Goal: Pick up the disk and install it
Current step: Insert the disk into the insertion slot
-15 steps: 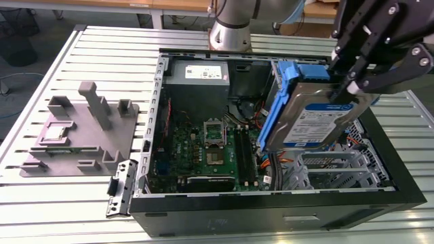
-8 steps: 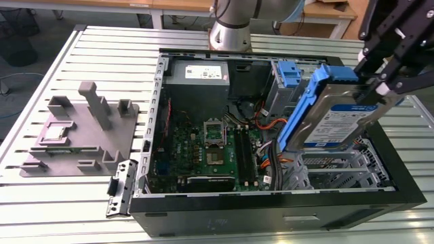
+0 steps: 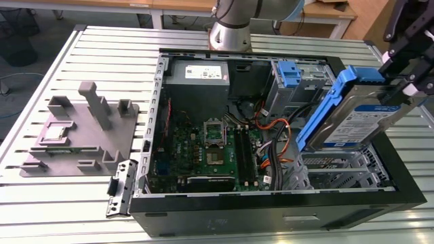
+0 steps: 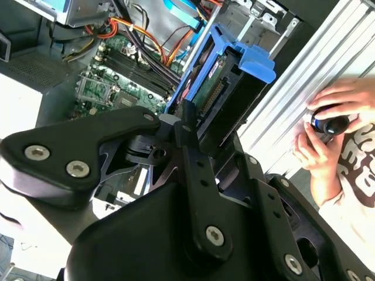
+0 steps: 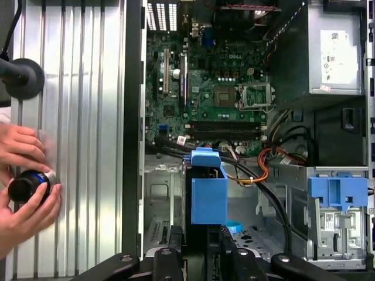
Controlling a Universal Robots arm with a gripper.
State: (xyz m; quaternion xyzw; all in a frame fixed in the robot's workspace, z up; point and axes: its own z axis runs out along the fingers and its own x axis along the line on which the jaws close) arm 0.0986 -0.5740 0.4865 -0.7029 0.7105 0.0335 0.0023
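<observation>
The pincer point(image 3: 405, 91) hides the disk's point(image 3: 359, 119) gripped end.

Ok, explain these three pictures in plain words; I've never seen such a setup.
This is a robot arm working over an open computer case on a slatted metal table. The exterior view looks on from off the arm; both wrist views come from cameras riding on the arm. Its jaws are shut on the disk, a silver drive with blue rails, held tilted above the case at the exterior view's right. Inside the case lies a green circuit board. A grey moulded block sits on the table beside the case. In the first wrist view a person's hands hold a small dark round object.
</observation>
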